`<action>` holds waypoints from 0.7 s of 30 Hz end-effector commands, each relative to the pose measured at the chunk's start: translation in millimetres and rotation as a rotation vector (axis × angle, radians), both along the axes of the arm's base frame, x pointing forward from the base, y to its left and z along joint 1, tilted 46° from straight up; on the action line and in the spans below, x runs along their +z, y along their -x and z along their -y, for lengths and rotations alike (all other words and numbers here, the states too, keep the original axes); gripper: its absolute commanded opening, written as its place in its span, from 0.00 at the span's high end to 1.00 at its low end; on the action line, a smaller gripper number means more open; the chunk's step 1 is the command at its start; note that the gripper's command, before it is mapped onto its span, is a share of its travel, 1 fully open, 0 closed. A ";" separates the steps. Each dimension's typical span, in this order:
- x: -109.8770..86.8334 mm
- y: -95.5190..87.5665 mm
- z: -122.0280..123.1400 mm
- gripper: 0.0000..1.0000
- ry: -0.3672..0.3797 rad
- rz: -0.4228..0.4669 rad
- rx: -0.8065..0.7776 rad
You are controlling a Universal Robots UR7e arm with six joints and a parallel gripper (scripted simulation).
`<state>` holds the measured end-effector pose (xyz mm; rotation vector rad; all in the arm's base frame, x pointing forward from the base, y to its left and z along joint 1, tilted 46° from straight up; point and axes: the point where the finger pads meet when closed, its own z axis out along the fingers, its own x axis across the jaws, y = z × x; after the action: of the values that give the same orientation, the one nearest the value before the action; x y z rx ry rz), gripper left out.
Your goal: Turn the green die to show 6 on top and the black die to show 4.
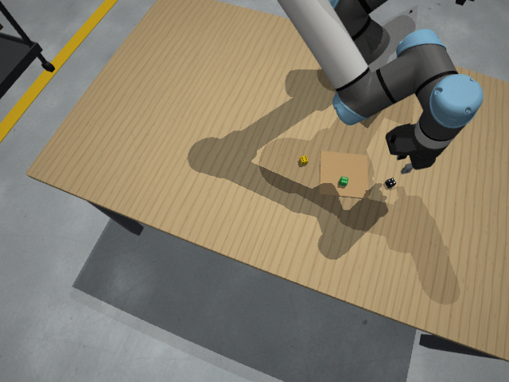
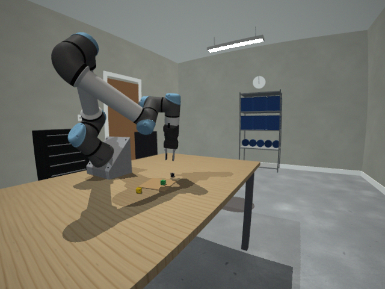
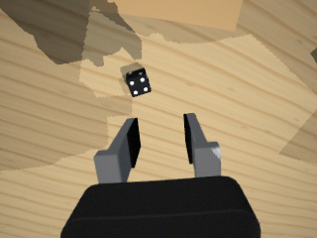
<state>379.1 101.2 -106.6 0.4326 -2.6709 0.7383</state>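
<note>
Wrist view gives me the clearest read: my claw (image 3: 160,136) hangs above the table (image 3: 258,99) with its two fingers parted and nothing between them, pointing straight down at bare wood. The black die (image 3: 138,82) sits just ahead of the fingertips, offset toward the left finger, and it shows four white pips on its upper face. A corner of the mat (image 3: 188,12) shows at the top edge of that view, apart from the black die.

From the top camera I see the mat (image 1: 349,164) lying flat on the table (image 1: 164,123), with the green die (image 1: 343,181) resting on it near its lower edge. I cannot read the green die's top face from here. The black die (image 1: 390,182) lies off the mat, just beside its right corner, on the wood. The yellow die (image 1: 304,160) lies on the table to the left of the mat, near but not touching it.

On the exterior camera the claw (image 2: 169,154) is well above the table, over the black die (image 2: 171,174), with the arm bent over from its grey pedestal (image 2: 123,168).
</note>
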 end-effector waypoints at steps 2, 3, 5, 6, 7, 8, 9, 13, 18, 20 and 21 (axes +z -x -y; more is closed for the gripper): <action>6.1 -4.8 -15.5 0.30 0.135 0.099 0.075; 7.2 -5.5 -18.3 0.30 0.154 0.116 0.088; 9.2 -6.8 -23.2 0.30 0.184 0.145 0.107; 9.9 -7.2 -25.1 0.30 0.195 0.157 0.115; 10.6 -7.6 -26.7 0.30 0.203 0.166 0.121; 11.1 -7.9 -27.9 0.30 0.210 0.173 0.126; 11.4 -8.1 -28.8 0.30 0.214 0.178 0.129; 11.8 -8.3 -29.8 0.30 0.219 0.183 0.133; 11.8 -8.3 -29.8 0.00 0.219 0.183 0.133; 11.8 -8.3 -29.8 0.00 0.219 0.183 0.133; 11.8 -8.3 -29.8 0.00 0.219 0.183 0.133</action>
<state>387.0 130.7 -95.1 0.5094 -2.7035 1.1477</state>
